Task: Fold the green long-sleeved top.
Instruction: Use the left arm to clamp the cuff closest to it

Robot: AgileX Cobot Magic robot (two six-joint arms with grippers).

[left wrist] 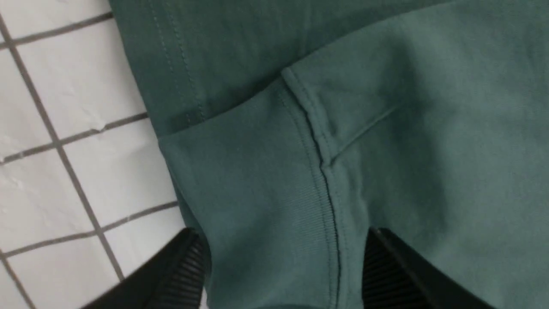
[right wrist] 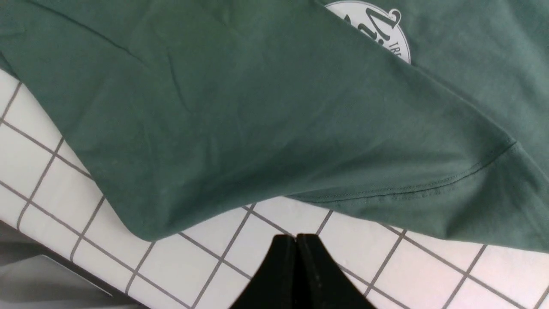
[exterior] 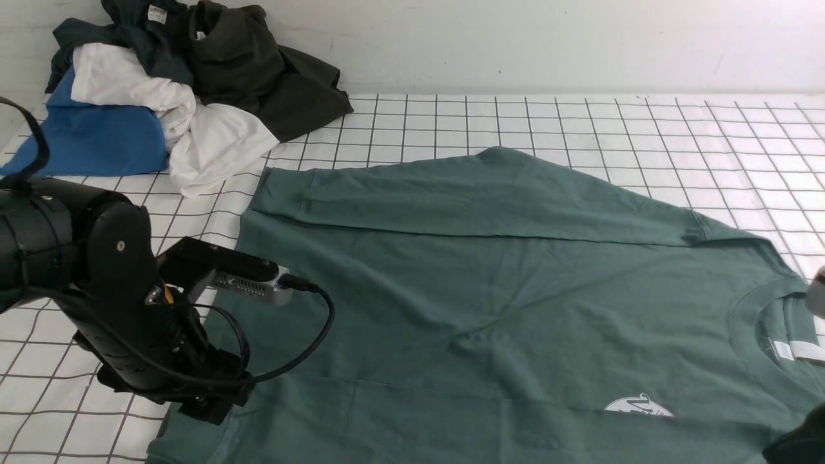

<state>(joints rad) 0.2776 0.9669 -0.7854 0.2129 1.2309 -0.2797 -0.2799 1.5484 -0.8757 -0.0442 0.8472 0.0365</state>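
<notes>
The green long-sleeved top (exterior: pixel 490 290) lies flat on the gridded table, with its neck and white label (exterior: pixel 796 350) at the right and its hem at the left. The far sleeve (exterior: pixel 451 200) is folded across the body. The white chest logo (exterior: pixel 638 407) also shows in the right wrist view (right wrist: pixel 377 25). My left gripper (exterior: pixel 206 403) is at the near hem corner. In the left wrist view it (left wrist: pixel 285 244) is open, with its jaws on either side of the ribbed sleeve cuff (left wrist: pixel 274 206). My right gripper (right wrist: pixel 296 238) is shut and empty over bare table beside the near sleeve (right wrist: pixel 300 128).
A pile of other clothes stands at the back left: blue (exterior: pixel 90 138), white (exterior: pixel 193 129), dark teal (exterior: pixel 138 26) and dark olive (exterior: pixel 258 71). The wall runs behind it. The table's near edge (right wrist: pixel 43 262) shows in the right wrist view.
</notes>
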